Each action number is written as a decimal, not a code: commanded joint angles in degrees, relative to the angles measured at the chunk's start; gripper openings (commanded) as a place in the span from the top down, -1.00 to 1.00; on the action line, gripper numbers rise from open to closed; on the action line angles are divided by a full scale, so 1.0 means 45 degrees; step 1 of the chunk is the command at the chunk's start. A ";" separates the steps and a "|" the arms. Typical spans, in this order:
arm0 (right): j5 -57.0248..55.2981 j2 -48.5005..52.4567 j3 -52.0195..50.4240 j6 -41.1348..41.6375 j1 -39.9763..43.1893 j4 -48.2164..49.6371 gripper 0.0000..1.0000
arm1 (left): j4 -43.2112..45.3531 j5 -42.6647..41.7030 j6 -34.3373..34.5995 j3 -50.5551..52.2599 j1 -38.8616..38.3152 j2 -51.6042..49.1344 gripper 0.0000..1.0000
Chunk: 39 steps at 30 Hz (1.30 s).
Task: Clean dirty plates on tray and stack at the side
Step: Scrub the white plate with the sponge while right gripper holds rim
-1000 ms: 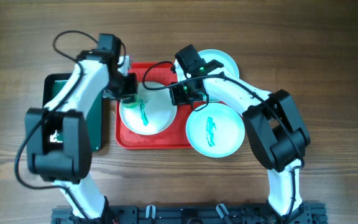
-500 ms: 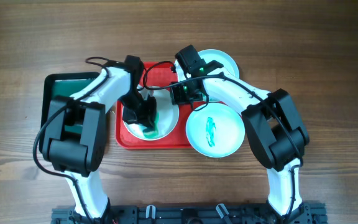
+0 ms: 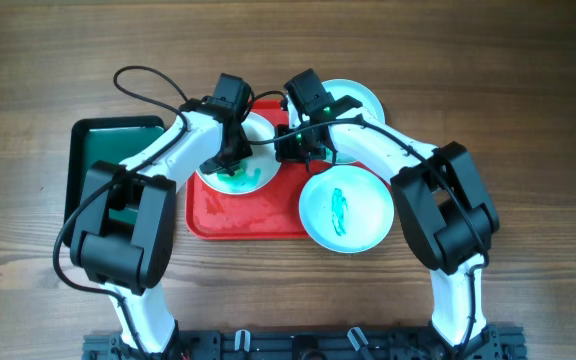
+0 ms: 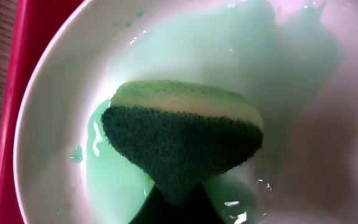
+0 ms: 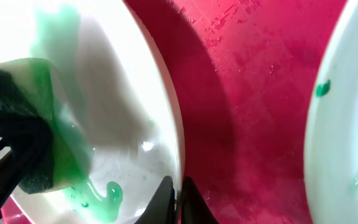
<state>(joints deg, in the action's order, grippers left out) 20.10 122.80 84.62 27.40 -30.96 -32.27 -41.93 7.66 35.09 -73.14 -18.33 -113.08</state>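
Observation:
A white plate (image 3: pixel 253 175) with a smeared teal-green film lies at the back left of the red tray (image 3: pixel 253 215). My left gripper (image 3: pixel 230 160) is shut on a green-and-yellow sponge (image 4: pixel 182 143) and presses it on the plate's wet inside (image 4: pixel 303 124). My right gripper (image 5: pixel 178 186) is shut on the white plate's right rim (image 5: pixel 166 106); in the overhead view it is at the plate's edge (image 3: pixel 286 150). A pale aqua plate (image 3: pixel 346 208) with a green smear lies at the tray's right edge. A second pale aqua plate (image 3: pixel 358 98) lies behind the right arm.
A dark green, black-rimmed tray (image 3: pixel 98 165) lies left of the red tray. The left arm's cable loops above the table at the back left. Bare wooden table surrounds the trays. The red tray floor (image 5: pixel 253 93) shows between the two plates.
My left gripper came down onto the white plate with the sponge and swept toward the front, then toward the back. The narrow green streak is now a wide smear. The right gripper stayed on the rim.

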 commanded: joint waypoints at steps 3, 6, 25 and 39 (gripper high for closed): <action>0.0408 0.0529 0.0024 -0.0049 -0.0155 -0.0316 0.91 | 0.0665 0.0146 0.0306 0.0321 0.0437 -0.0486 0.92; 0.0408 0.0549 0.0024 -0.0049 -0.0151 -0.0316 0.91 | 0.2467 -0.3978 -0.3541 0.0325 0.0432 -0.0476 0.92; 0.0403 0.0549 0.0024 -0.0053 -0.0151 -0.0233 0.91 | -0.0058 0.1676 -0.2152 0.0325 0.1117 -0.0461 0.92; 0.0408 0.0549 0.0024 -0.0087 -0.0151 -0.0223 0.91 | -0.3143 -0.0223 -0.3910 0.0325 0.1103 -0.0461 0.92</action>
<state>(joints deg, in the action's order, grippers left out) 22.96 123.46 84.71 27.18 -31.64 -33.17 -57.21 -20.43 3.27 -72.16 -13.52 -114.15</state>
